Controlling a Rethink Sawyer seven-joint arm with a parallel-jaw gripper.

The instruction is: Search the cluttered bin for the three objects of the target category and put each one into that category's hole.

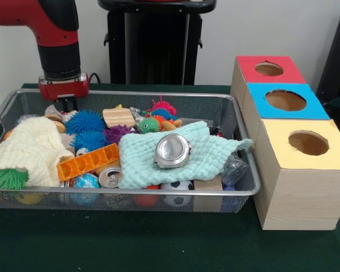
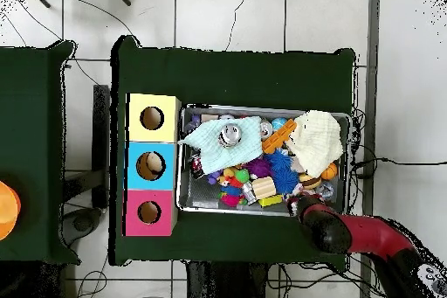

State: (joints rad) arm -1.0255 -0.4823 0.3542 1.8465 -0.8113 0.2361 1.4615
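A wire mesh bin (image 1: 246, 170) holds a heap of mixed items. On top lie a mint cloth (image 1: 207, 150) with a round metal tin (image 1: 173, 151) on it, a cream cloth (image 1: 31, 147), two blue spiky balls (image 1: 85, 122), an orange plastic piece (image 1: 88, 161), a drink can (image 1: 109, 177) and a wooden block (image 1: 119, 117). My gripper (image 1: 66, 103) hangs over the bin's far left corner, fingers down in the clutter and holding nothing that I can see. In the overhead view it sits at the bin's lower right edge (image 2: 301, 200).
Three wooden boxes with round holes stand in a row right of the bin: red-topped (image 1: 246, 65), blue-topped (image 1: 260, 107), yellow-topped (image 1: 277, 136). In the overhead view they are left of the bin (image 2: 181, 191). Small balls (image 1: 177, 186) lie under the cloths at the front.
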